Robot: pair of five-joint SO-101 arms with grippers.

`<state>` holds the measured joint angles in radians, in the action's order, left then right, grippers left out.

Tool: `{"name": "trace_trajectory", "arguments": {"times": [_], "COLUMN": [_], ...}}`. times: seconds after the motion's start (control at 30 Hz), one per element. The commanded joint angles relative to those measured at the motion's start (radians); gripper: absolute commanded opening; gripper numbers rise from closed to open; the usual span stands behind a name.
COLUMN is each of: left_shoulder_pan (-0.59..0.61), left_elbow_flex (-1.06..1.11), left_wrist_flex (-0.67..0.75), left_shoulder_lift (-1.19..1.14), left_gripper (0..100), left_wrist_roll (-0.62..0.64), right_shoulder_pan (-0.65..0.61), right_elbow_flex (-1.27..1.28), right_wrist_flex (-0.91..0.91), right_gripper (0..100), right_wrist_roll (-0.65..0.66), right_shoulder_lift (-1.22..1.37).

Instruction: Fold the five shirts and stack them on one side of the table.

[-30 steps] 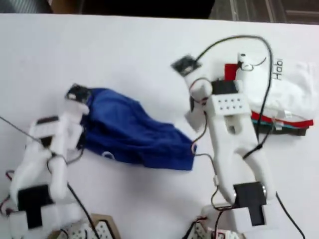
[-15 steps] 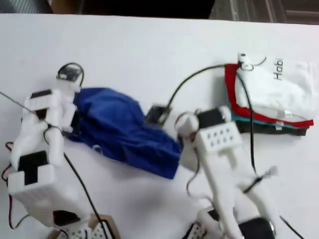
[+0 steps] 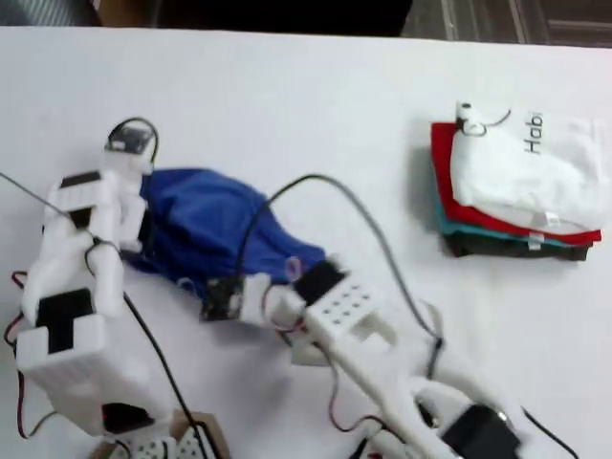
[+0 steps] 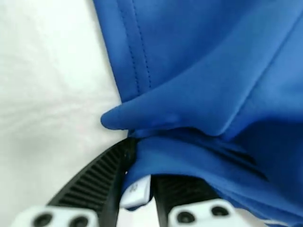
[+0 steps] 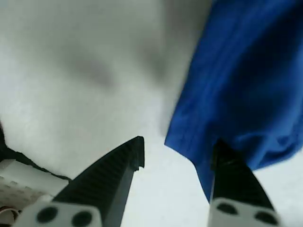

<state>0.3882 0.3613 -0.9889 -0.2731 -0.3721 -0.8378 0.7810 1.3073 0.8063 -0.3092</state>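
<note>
A crumpled blue shirt [image 3: 215, 234] lies left of the table's middle. My left gripper [image 4: 139, 163] is shut on the shirt's left edge, with blue cloth [image 4: 203, 94] and a small white label [image 4: 136, 191] pinched between its black fingers. In the high view the left arm [image 3: 91, 225] stands at that left edge. My right arm [image 3: 349, 320] reaches across to the shirt's near edge. My right gripper [image 5: 177, 158] hangs open over the white table, and one finger [image 5: 227, 168] touches the blue hem [image 5: 236, 94]. Several folded shirts [image 3: 516, 186], white on top, are stacked at the right.
The white table [image 3: 316, 105] is bare along the back and in the middle between the blue shirt and the stack. A black cable [image 3: 354, 206] loops from the right arm over the table. Arm bases stand at the near edge.
My right arm has swung from beside the folded stack leftward to the blue shirt's near edge. The left arm shifted back early on with the shirt, which is now bunched shorter.
</note>
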Motion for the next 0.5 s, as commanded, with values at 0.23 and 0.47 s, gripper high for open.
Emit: {"name": "trace_trajectory", "arguments": {"times": [0.23, 0.47], "left_shoulder_pan": [-0.012, -0.012], "left_elbow_flex": [-0.025, -0.025], "left_wrist_flex": [-0.002, -0.002], "left_shoulder_lift": [-0.009, -0.009], "left_gripper": [2, 2], "left_wrist_roll": [0.008, 0.008], "right_shoulder_pan": [0.064, 0.252], "right_elbow_flex": [-0.054, -0.233], "right_wrist_flex": [-0.163, -0.067], "right_gripper": [23.3, 23.3], "right_wrist_roll": [0.002, 0.078], "right_shoulder_lift": [0.308, 0.381]}}
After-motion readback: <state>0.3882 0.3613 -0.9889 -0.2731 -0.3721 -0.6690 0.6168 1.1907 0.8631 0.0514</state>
